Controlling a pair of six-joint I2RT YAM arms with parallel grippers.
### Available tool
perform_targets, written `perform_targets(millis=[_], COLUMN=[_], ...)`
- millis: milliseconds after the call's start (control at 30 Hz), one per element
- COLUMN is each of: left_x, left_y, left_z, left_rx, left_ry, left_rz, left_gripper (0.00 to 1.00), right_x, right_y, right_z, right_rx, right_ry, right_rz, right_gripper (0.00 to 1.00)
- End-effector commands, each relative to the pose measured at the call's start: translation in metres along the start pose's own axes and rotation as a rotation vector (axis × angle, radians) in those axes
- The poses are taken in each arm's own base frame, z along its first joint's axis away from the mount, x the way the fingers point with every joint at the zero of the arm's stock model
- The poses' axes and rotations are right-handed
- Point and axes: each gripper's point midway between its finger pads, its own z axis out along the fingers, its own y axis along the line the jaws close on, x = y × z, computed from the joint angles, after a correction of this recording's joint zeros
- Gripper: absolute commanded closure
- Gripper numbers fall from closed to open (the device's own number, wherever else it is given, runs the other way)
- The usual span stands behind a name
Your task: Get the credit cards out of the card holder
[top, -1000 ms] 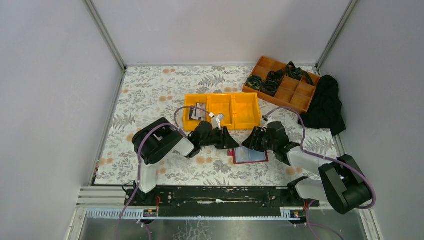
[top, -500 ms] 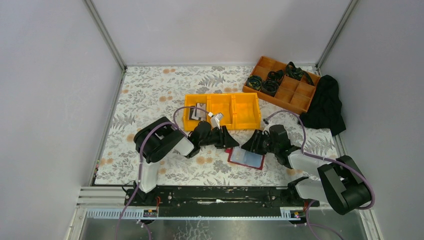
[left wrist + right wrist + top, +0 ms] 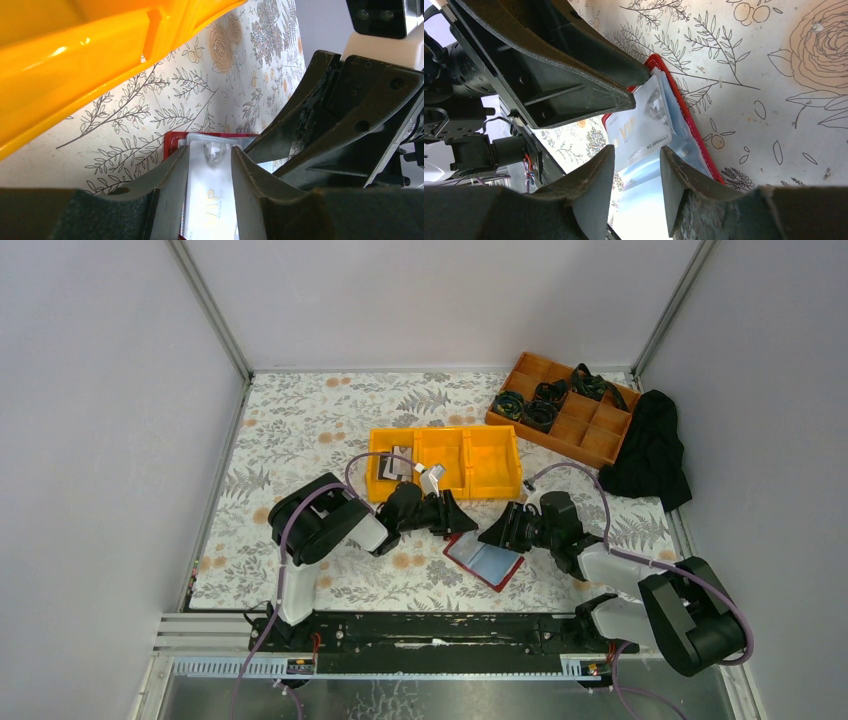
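The red card holder (image 3: 485,562) lies open on the floral mat, blue-grey side up, turned at an angle. A white credit card with gold lettering (image 3: 210,200) sits in its clear pocket at the far end, and also shows in the right wrist view (image 3: 641,120). My left gripper (image 3: 458,524) is slightly open, its fingertips (image 3: 175,165) set over that card; I cannot tell if they touch it. My right gripper (image 3: 492,536) is open over the holder's far edge, straddling the blue-grey pocket (image 3: 636,150). The holder's red border shows in both wrist views (image 3: 170,140) (image 3: 696,135). Grey and black cards (image 3: 395,465) lie in the yellow bin's left compartment.
The yellow three-compartment bin (image 3: 492,462) stands just beyond both grippers and looms over the left wrist view (image 3: 75,75). A brown divided tray (image 3: 590,425) with black coils and a black cloth (image 3: 650,450) are at the back right. A black rail (image 3: 440,630) runs along the near edge.
The card holder has turned and slid left towards the near edge. My right gripper has moved towards the near edge with it. My left gripper has barely moved.
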Motion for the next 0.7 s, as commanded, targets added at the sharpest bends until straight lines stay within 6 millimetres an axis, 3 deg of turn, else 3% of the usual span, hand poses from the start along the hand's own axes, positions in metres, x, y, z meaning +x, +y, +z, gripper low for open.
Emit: perform_targets(millis=[0, 367, 667], left_x=[0.019, 0.018, 0.021], left_y=[0.009, 0.004, 0.003], left_z=[-0.001, -0.007, -0.004], left_rx=[-0.021, -0.019, 0.004], left_ry=[0.051, 0.041, 0.057], left_rz=[-0.008, -0.001, -0.005], left_gripper=[0.56, 0.56, 0.56], right_x=[-0.025, -0.053, -0.081], right_y=[0.028, 0.041, 0.052], right_z=[0.003, 0.023, 0.021], right_rx=[-0.083, -0.102, -0.095], right_ry=[-0.063, -0.043, -0.097], right_rz=[-0.080, -0.073, -0.098], right_gripper=[0.55, 0.55, 0.56])
